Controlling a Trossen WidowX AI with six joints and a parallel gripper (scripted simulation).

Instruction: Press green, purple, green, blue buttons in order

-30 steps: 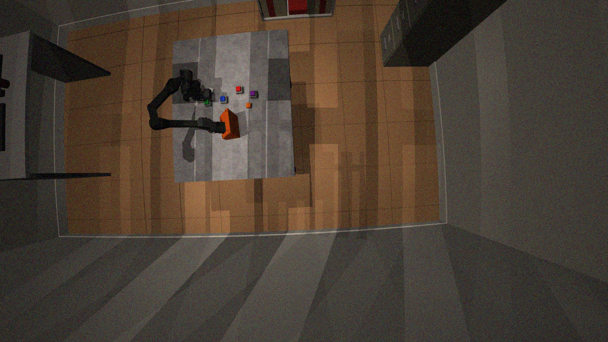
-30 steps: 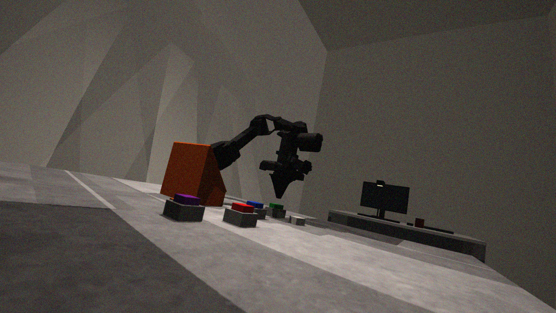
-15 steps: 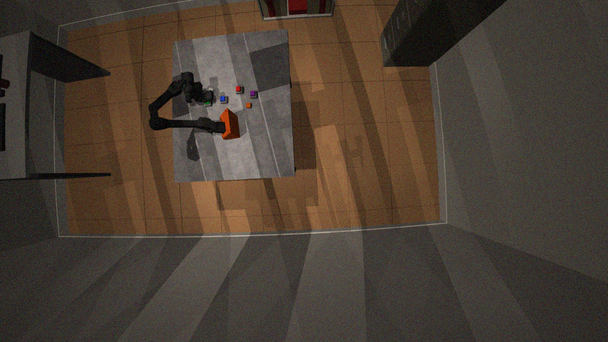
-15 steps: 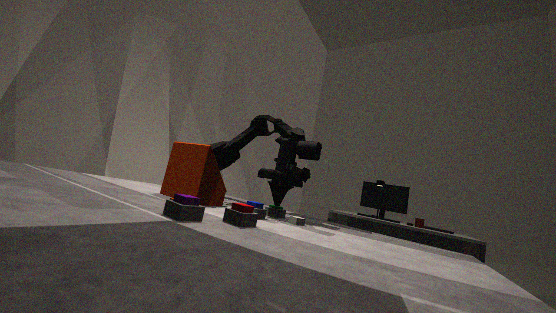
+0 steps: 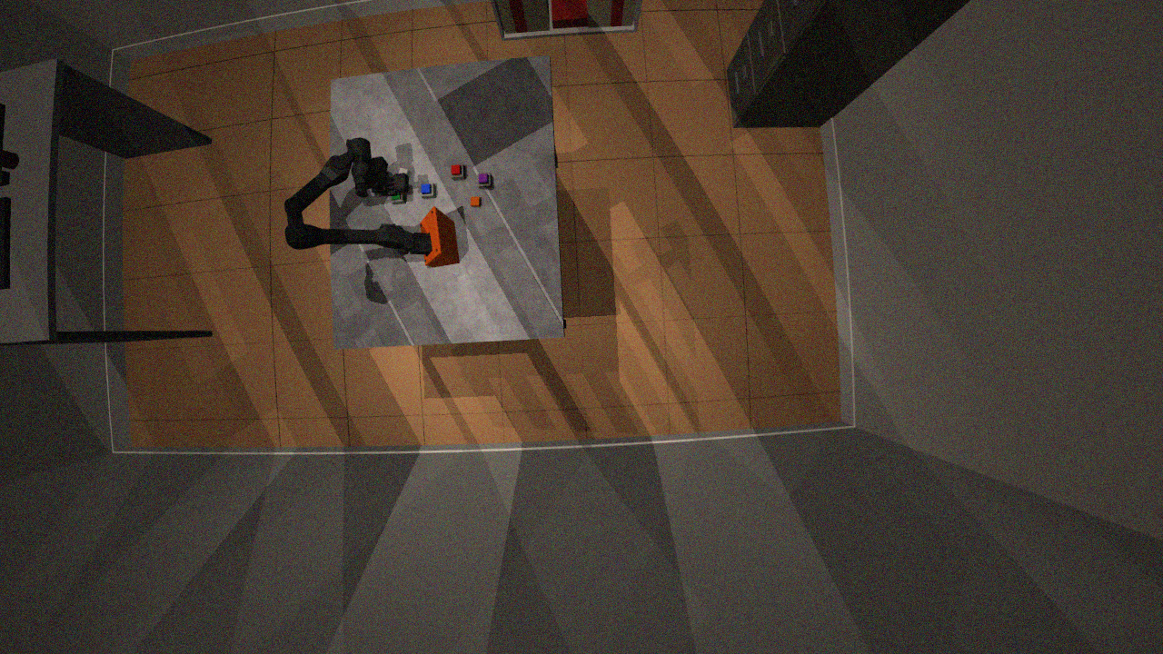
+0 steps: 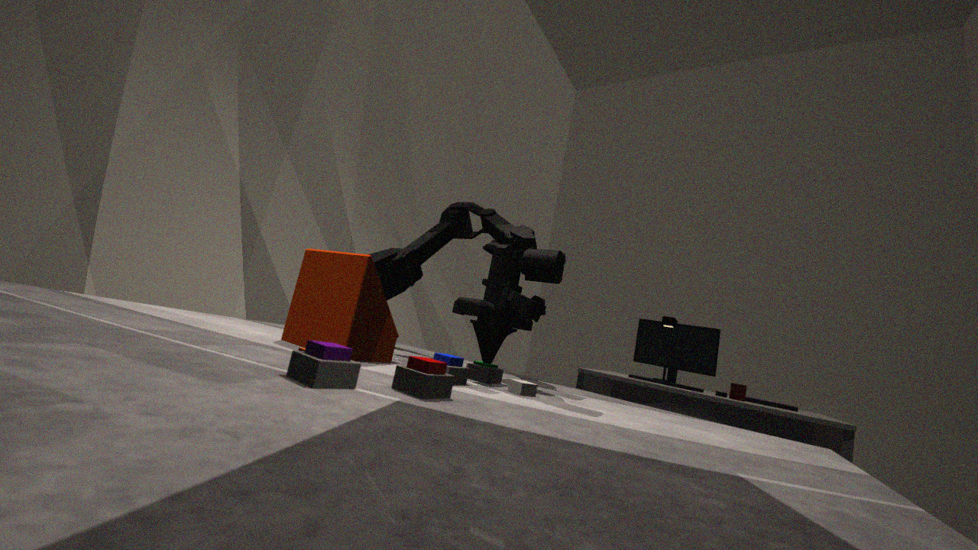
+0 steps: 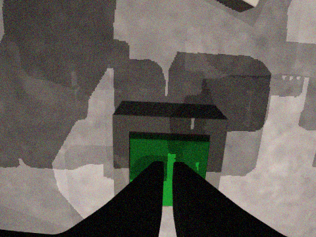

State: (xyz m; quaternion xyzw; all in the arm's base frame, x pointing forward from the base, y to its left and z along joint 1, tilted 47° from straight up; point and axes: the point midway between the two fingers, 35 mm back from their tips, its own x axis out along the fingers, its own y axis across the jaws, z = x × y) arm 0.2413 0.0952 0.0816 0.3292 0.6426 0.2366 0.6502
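My gripper (image 6: 487, 361) (image 7: 168, 171) is shut, with nothing between its fingers. It points down, and its tips touch the green button (image 5: 397, 198) (image 6: 478, 363) (image 7: 145, 146). The green cap shows only as a thin strip above its grey housing in the exterior view and looks pushed down; whether it is at the bottom I cannot tell. The blue button (image 5: 426, 188) (image 6: 448, 358) stands just right of it in the top view. The purple button (image 5: 483, 179) (image 6: 328, 350) stands farther right. Both of these caps stand up from their housings.
The red button (image 5: 456, 170) (image 6: 426, 364) stands between blue and purple. A small orange block (image 5: 475, 202) lies near purple. A white block (image 6: 522, 388) lies near the green button. The large orange wedge (image 5: 440, 240) (image 6: 328, 297) stands at the arm's base on the grey table (image 5: 488, 309).
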